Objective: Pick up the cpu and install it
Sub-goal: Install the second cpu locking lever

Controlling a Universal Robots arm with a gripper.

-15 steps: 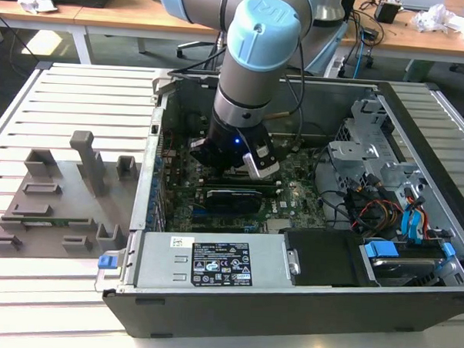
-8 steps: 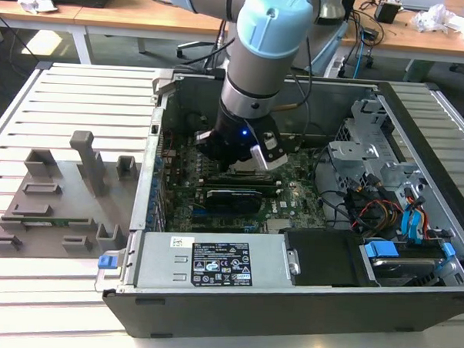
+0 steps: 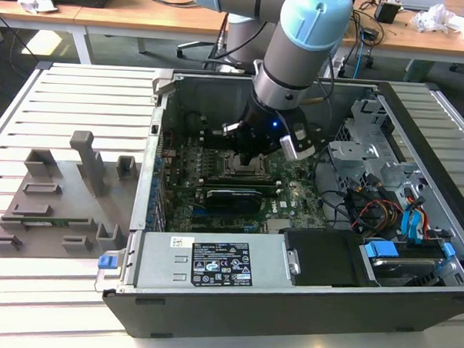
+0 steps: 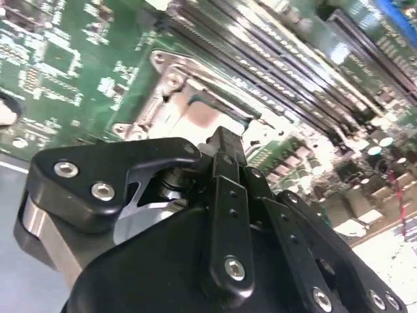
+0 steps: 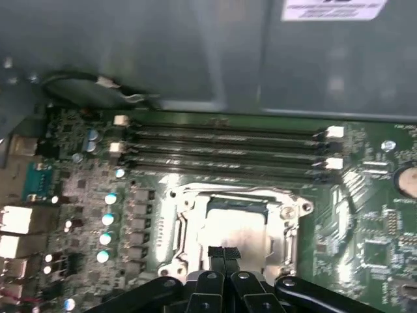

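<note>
The cpu (image 5: 240, 225), a flat square chip with a silvery top, lies inside the metal socket frame (image 5: 181, 222) of the green motherboard (image 3: 187, 189). In the second wrist view its pale top (image 4: 199, 119) shows just past the fingers. My gripper (image 5: 225, 252) hangs low inside the open computer case (image 3: 157, 305), right over the socket. Its two black fingertips are pressed together at the near edge of the chip, with nothing seen between them. From the exterior view the gripper (image 3: 250, 161) covers only a small part of the socket.
Memory slots (image 5: 221, 150) run beside the socket. A grey box with a label (image 3: 213, 262) lies along the case's near side. Drive bays (image 3: 372, 149) and loose cables (image 3: 373, 211) are at the exterior view's right. A grey fixture with blocks (image 3: 61, 197) sits on the slatted table.
</note>
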